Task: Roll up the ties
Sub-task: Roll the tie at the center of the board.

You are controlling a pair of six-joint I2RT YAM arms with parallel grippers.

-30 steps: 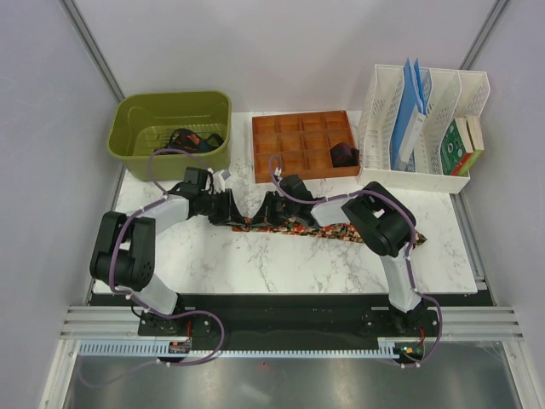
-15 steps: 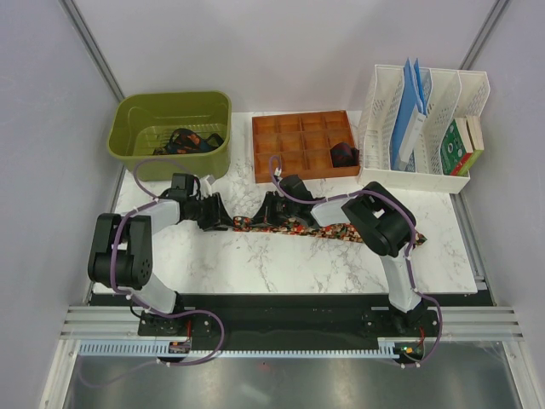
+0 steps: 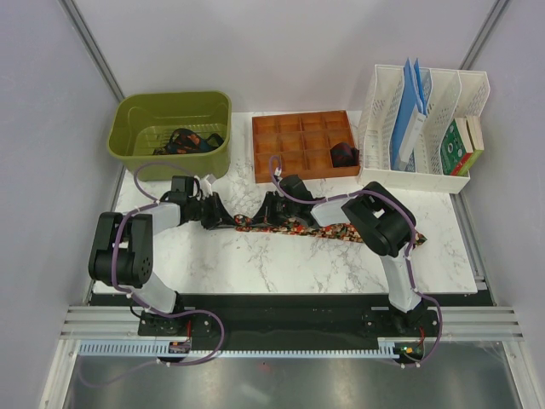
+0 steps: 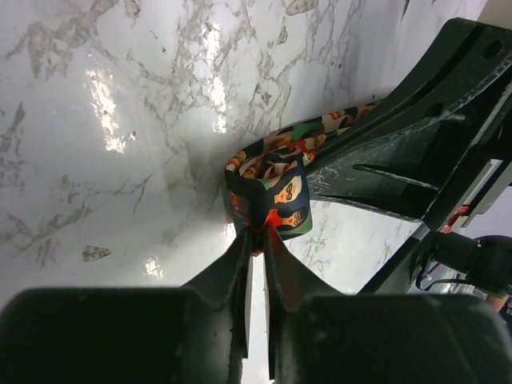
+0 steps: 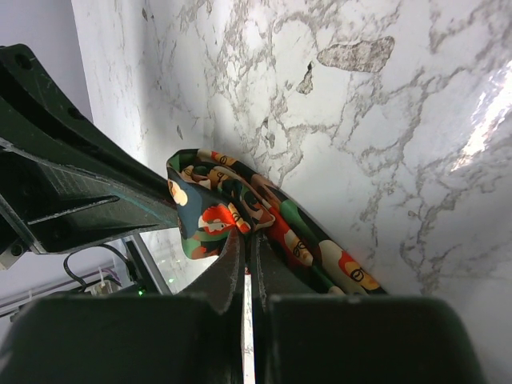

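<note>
The speckled tie (image 3: 332, 230) lies across the middle of the marble surface (image 3: 281, 264). Its wide end reaches toward the right edge, and its narrow end is folded into a small loop (image 4: 268, 192) between the two arms. The strip of surface in front of the tie, up to the near edge, is bare. Behind it the back edge is lined by a green basin (image 3: 136, 141) holding dark ties (image 3: 192, 139), a wooden tray (image 3: 289, 162) with a rolled tie (image 3: 343, 154) in a right-hand compartment, and a white file rack (image 3: 383, 162).

Compared with the earlier view, the left arm's forearm has swung a little to the left and its tip has dropped closer to the tie's narrow end. The right arm and the long run of fabric sit as they did.

Both arms fold inward and lie low over the surface, tips facing each other. The left end effector (image 4: 258, 236) has its fingers nearly together, nipping the lower edge of the loop. The right end effector (image 5: 244, 240) is pressed together on the fabric from the other side.
</note>
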